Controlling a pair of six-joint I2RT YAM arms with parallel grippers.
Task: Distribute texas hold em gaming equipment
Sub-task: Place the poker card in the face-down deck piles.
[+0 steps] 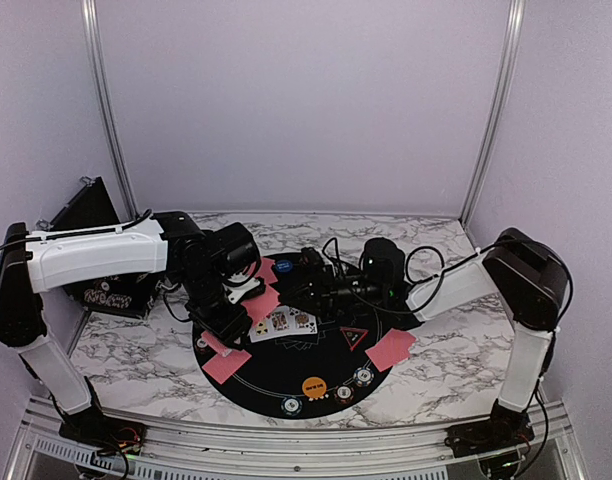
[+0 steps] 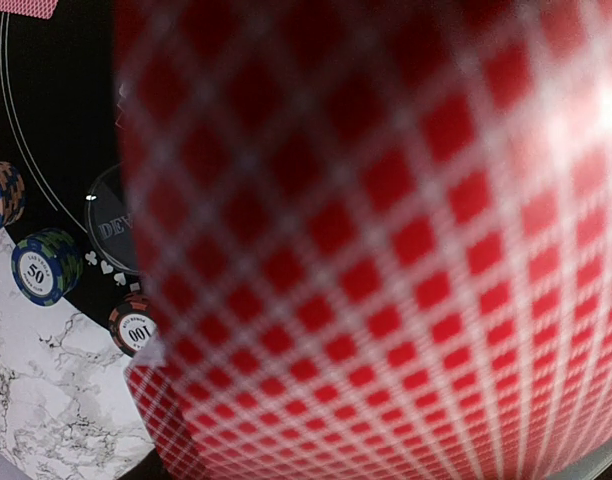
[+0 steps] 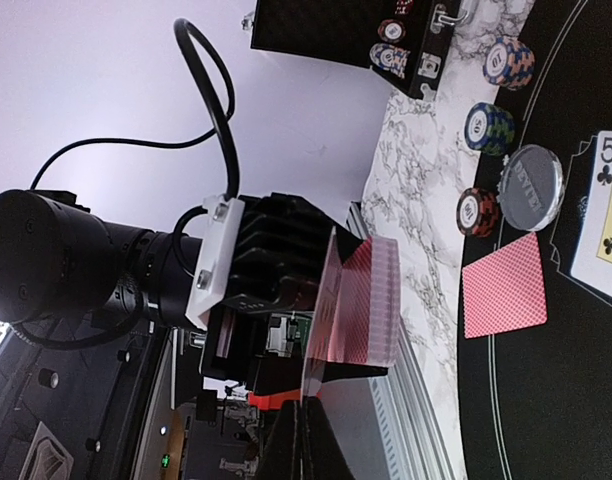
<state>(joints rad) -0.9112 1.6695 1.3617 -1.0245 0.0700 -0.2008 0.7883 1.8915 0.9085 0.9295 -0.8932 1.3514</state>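
Observation:
My left gripper (image 1: 248,292) hangs over the black mat's left half, shut on a deck of red-backed playing cards (image 3: 374,300). My right gripper (image 3: 324,425) is shut on the lower edge of one card (image 3: 338,300) that stands just off the deck's face. A red-backed card (image 2: 386,250) fills most of the left wrist view and hides that gripper's fingers. Face-up cards (image 1: 282,322) lie at the mat's middle, and face-down cards lie at its left (image 1: 226,362) and right (image 1: 391,348). Striped chips (image 1: 343,393) and an orange disc (image 1: 314,386) sit near the front, and a red triangle marker (image 1: 354,337) sits right of the mat's middle.
The round black mat (image 1: 256,385) lies on a marble table (image 1: 456,360). An open black case (image 1: 128,286) holding more chips stands at the back left. A blue disc (image 1: 283,265) sits at the mat's far edge, and a clear dealer disc (image 3: 531,190) lies beside the chips.

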